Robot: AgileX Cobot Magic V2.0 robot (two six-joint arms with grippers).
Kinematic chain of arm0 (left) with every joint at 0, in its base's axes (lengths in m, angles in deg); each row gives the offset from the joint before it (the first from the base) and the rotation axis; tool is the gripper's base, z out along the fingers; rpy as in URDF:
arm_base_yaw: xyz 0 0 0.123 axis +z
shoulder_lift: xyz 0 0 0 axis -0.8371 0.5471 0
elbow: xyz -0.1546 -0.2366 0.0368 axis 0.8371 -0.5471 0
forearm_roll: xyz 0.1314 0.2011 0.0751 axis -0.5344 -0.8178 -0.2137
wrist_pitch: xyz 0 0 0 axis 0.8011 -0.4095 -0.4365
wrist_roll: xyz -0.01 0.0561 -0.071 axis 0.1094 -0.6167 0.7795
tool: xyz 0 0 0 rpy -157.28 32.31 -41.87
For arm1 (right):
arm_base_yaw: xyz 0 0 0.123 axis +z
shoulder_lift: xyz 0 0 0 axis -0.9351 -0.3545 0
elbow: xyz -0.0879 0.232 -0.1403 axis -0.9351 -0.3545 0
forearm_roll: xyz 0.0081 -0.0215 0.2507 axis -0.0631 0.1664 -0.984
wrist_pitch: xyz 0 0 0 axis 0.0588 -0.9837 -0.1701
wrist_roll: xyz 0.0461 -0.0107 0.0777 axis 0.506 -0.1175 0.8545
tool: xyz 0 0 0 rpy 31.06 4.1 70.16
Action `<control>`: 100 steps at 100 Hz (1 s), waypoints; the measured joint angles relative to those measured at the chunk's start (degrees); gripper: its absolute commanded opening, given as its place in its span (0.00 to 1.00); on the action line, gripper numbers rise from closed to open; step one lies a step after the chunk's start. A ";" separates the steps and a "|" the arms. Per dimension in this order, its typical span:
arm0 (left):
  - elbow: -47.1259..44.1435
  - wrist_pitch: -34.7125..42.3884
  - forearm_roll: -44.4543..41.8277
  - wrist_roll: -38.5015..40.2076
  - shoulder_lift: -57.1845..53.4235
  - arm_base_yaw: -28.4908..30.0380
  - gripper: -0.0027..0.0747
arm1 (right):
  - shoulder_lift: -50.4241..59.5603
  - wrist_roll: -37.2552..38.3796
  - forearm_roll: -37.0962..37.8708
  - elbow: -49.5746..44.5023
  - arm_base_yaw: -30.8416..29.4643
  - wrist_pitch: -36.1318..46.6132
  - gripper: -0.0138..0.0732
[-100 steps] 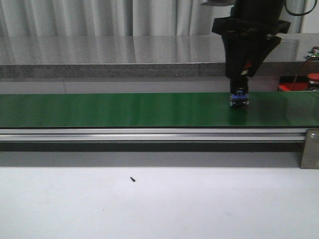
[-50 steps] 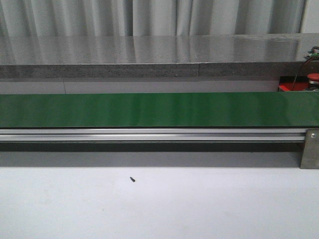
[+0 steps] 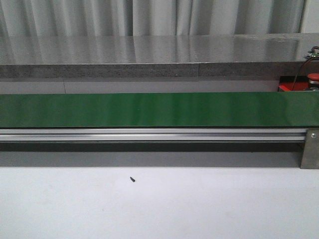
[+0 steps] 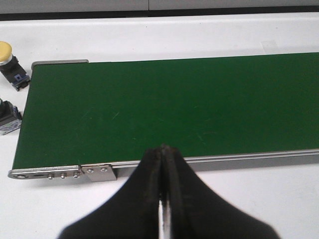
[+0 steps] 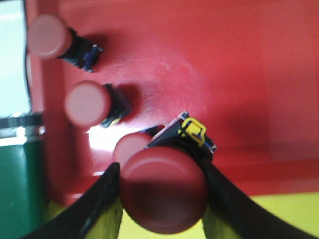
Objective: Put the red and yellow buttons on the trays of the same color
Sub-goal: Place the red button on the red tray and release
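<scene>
Belt [image 3: 149,109], green and bare, runs the full width of the front view above an aluminium rail [image 3: 149,134], and neither arm shows in that view; a small dark speck [image 3: 132,179] lies on the white table [image 3: 159,209] in front. At the far right edge, behind the belt, a sliver of the red tray [image 3: 286,87] is visible with one red button [image 3: 313,76] standing on it. In the left wrist view, a yellow button [image 4: 9,57] and a second dark-bodied part [image 4: 8,117], cut off by the picture edge, lie on the table just beside the end of the belt, apart from each other. The left gripper [image 4: 163,152] hovers at the near edge of the belt with its fingers pressed together and nothing between them. In the right wrist view, the right gripper [image 5: 162,191] is clamped on a red-capped button [image 5: 163,189], a finger on each side of the cap, over the red tray. Three other red buttons [image 5: 87,103] lie tipped on that tray, one just behind the held cap. A yellow surface [image 5: 269,214] borders the tray's edge; the picture is blurred.
</scene>
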 measured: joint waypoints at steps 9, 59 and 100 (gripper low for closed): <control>0.00 0.00 0.00 -0.01 0.00 0.00 0.01 | -3.38 -0.02 -0.09 3.30 0.00 0.08 0.36; 0.00 0.00 0.00 -0.12 0.00 0.00 0.01 | -12.79 -0.12 0.97 8.89 -0.11 0.08 0.36; 0.00 0.00 0.00 -0.33 0.00 0.00 0.01 | -15.08 -0.02 0.95 9.47 -0.60 -0.15 0.40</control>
